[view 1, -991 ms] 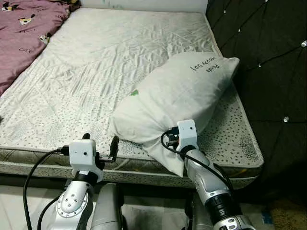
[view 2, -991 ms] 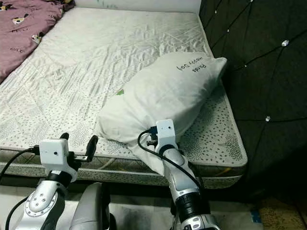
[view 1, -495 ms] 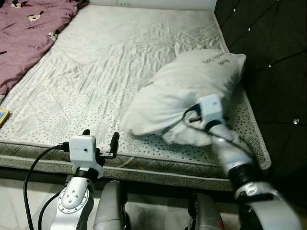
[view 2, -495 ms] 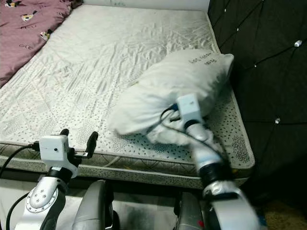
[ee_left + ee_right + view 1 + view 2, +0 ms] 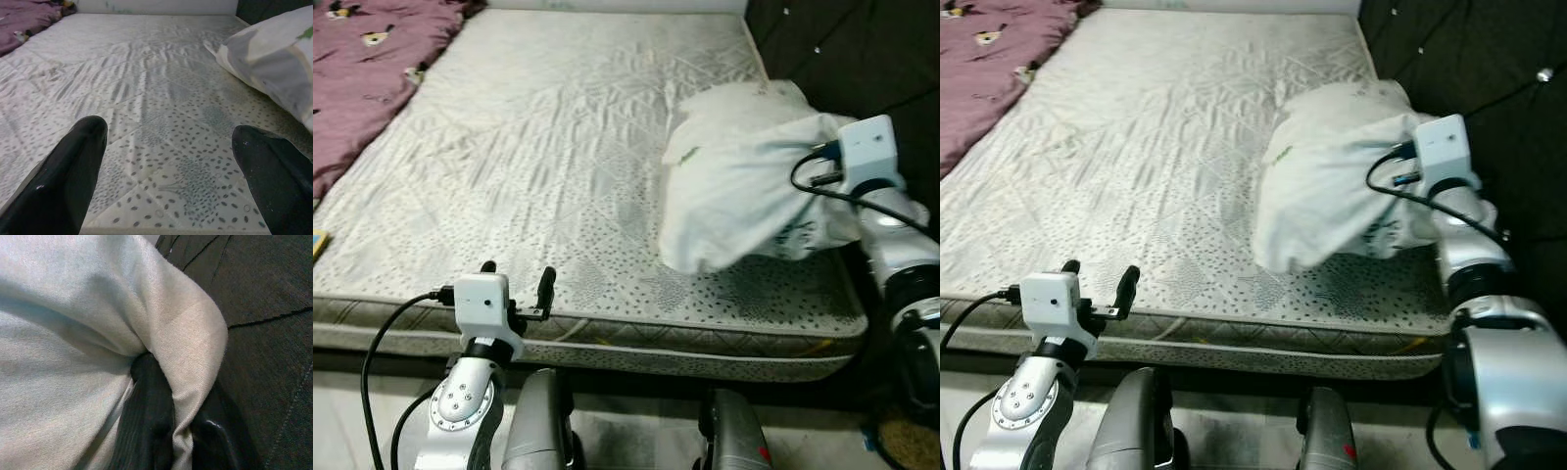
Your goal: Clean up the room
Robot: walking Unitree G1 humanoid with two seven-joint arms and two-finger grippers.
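Left end effector hovers at the near mattress edge, fingers spread wide, gripping nothing. Right end effector is clamped on a pinched corner of the white pillow, at the bed's right side against the dark headboard (a purple blanket lies far left). Judged step: positioning the pillow; next, seat it flat, then release.

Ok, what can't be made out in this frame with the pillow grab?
- Right gripper: in the eye views the white stuffed pillow covers its fingertips; the wrist view shows it pinching fabric.
- Pillow's printed lettering: blurred and folded, unreadable.
- Purple patterned blanket: cut off by the picture edge.
- Yellow item on the grey quilted mattress: mostly cropped, unidentifiable.
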